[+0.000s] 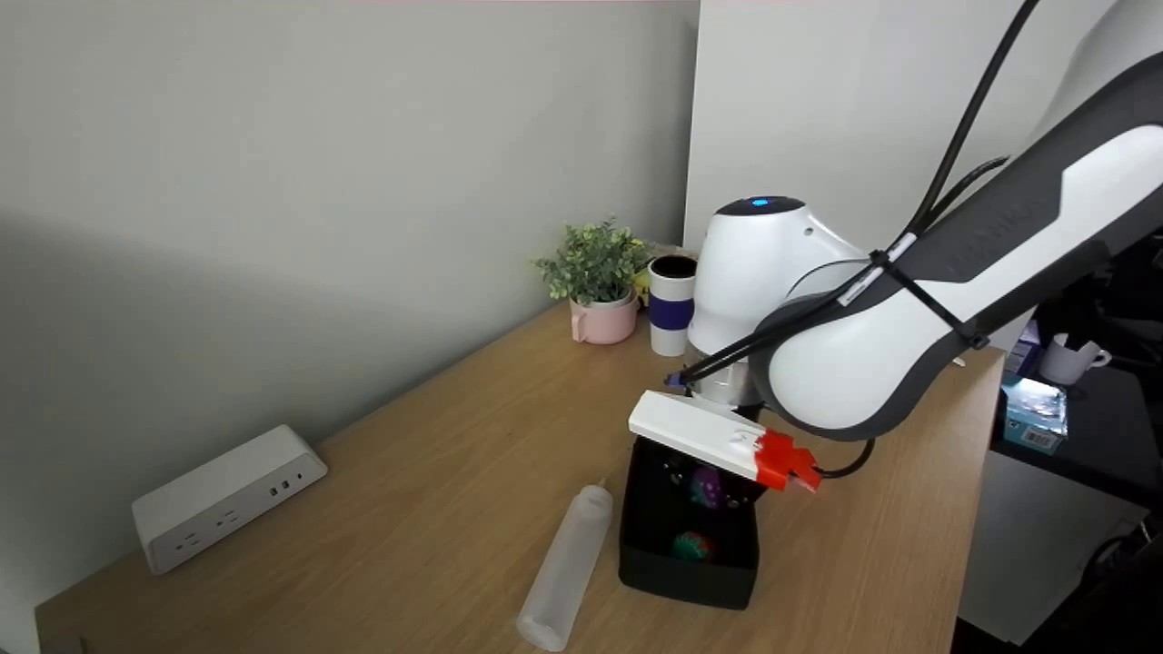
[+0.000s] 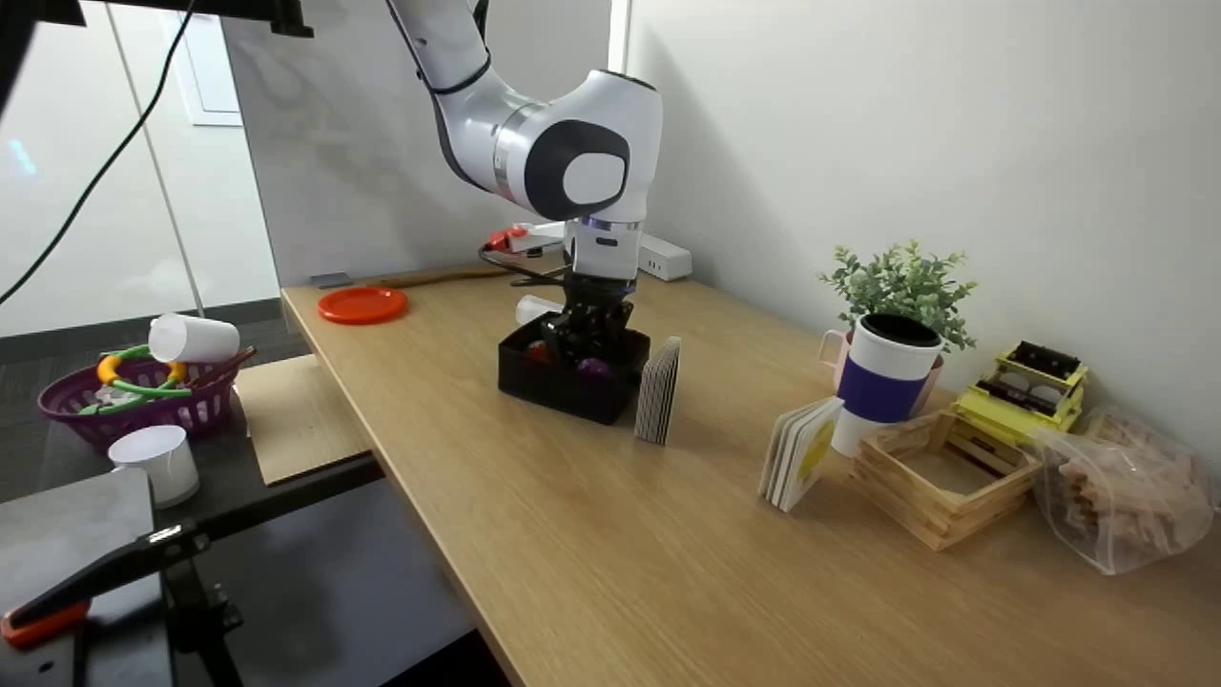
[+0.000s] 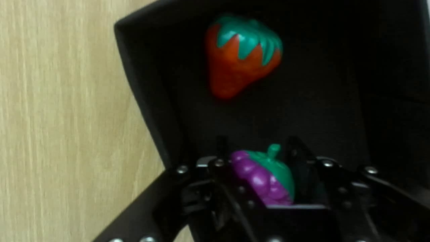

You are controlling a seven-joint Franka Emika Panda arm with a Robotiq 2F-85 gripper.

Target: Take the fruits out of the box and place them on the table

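while a toy strawberry (image 3: 242, 58) lies loose in the black box (image 1: 686, 583) on the table (image 1: 409, 509), the hand (image 3: 258, 148) grips purple toy grapes (image 3: 263, 181) down in there too.

No word or number resolves with certainty in your views. In an exterior view you have faint dark lettering (image 1: 998, 227) along the dark forearm (image 1: 1095, 123), contrast too low for you to spell out. On the black cable (image 1: 963, 132) you see a white tag (image 1: 874, 272), its print too small to read. You also have a barcode-like patch (image 1: 1038, 438) on the front of the teal carton (image 1: 1036, 400), bars blurred, and a grey mark (image 1: 747, 437) on the white bar (image 1: 686, 425); you cannot tell whether it is writing.
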